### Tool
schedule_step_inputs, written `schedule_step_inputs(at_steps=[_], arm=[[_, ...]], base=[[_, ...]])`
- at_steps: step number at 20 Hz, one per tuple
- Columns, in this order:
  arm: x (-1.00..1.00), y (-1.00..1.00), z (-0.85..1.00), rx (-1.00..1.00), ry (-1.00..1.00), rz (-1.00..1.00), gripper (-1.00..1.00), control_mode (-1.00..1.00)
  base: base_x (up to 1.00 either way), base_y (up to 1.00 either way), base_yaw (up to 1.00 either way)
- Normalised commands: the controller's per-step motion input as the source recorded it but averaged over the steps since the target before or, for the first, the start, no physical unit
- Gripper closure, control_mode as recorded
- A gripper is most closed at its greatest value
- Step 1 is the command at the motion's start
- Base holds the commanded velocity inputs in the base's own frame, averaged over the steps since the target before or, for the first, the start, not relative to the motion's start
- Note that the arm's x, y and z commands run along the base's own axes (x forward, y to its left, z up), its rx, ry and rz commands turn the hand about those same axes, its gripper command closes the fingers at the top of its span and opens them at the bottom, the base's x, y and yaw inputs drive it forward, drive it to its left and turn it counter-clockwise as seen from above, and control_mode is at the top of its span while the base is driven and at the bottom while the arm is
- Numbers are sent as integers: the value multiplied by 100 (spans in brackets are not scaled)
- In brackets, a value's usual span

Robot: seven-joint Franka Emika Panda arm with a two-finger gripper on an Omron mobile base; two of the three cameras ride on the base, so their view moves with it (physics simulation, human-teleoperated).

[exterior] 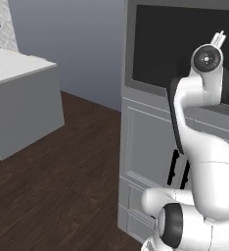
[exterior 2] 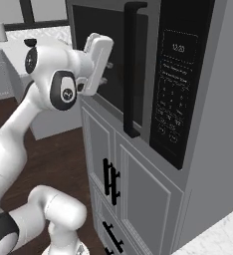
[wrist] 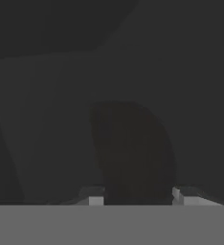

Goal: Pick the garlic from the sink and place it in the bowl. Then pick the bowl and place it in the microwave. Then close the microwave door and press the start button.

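the microwave door (exterior 2: 116,60) is swung shut, its dark glass facing the arm. the jaws (exterior 2: 104,72) press close against that glass; i cannot tell how far open they stand. a dim shadow (wrist: 133,148) shows on the glass.

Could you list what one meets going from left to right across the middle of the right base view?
The robot's white arm → the microwave door's dark window → the door's black vertical handle → the microwave's control panel → the grey side wall of the cabinet.
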Motion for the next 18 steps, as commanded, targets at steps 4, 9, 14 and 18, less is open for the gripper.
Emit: schedule_step_inputs(at_steps=[4,9,14,18], arm=[[15,-10,-17,1,3,0,-100,-100],[-99,24,17,-2,-3,0,-100,-100],[-78,14,10,-14,15,0,-100,-100],[-79,0,1,-32,23,7,-100,-100]], base=[[0,0,0],[0,0,0],[0,0,0],[0,0,0]])
